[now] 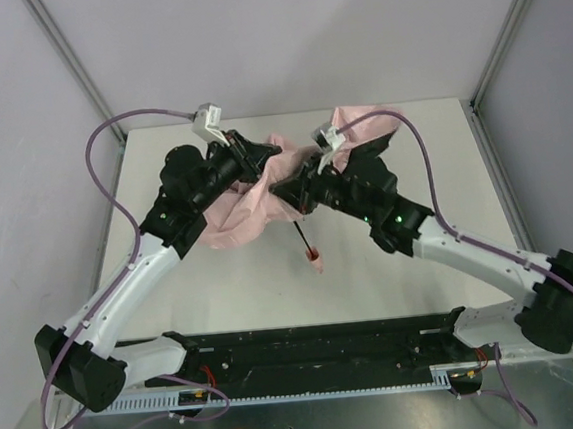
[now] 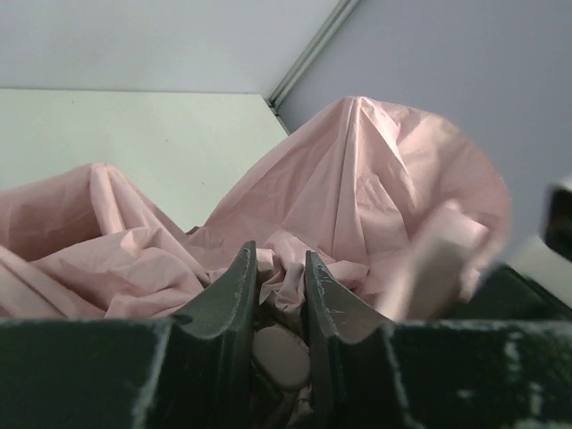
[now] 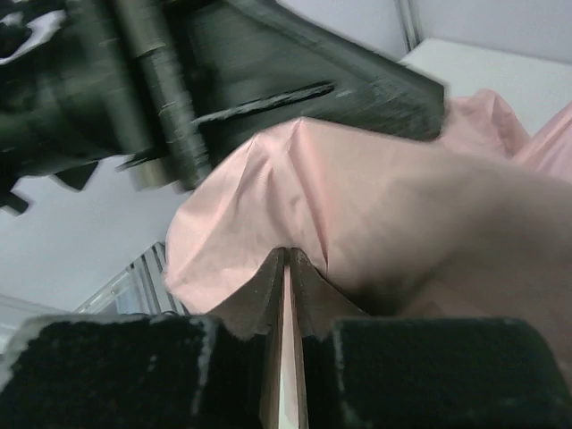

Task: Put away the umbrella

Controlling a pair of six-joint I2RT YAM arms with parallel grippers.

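Dark fingers (image 2: 234,299) of the left pincer (image 2: 279,264) fill the bottom of its wrist view. They stand a narrow gap apart and are pinched on a bunched fold of the umbrella (image 1: 237,219), with a pale pink oblong piece lying low between them; what that piece is cannot be told. Beyond them the pink fabric (image 2: 357,188) rises in a crumpled dome against the grey wall (image 2: 465,63). In the right wrist view, the right pincer (image 3: 286,257) is pressed almost together on a thin edge of the same cloth, which swells over and past its tips. From above, both arms reach in toward the middle of the white table (image 1: 224,300) and their tips meet over the umbrella. The left pincer (image 1: 267,158) is just behind the right pincer (image 1: 284,189). The canopy hangs loose and rumpled above the table between and behind the two wrists. The thin black shaft (image 1: 300,237) slants out of it toward the near edge and ends in the small pink handle (image 1: 315,260), which hangs above the table.
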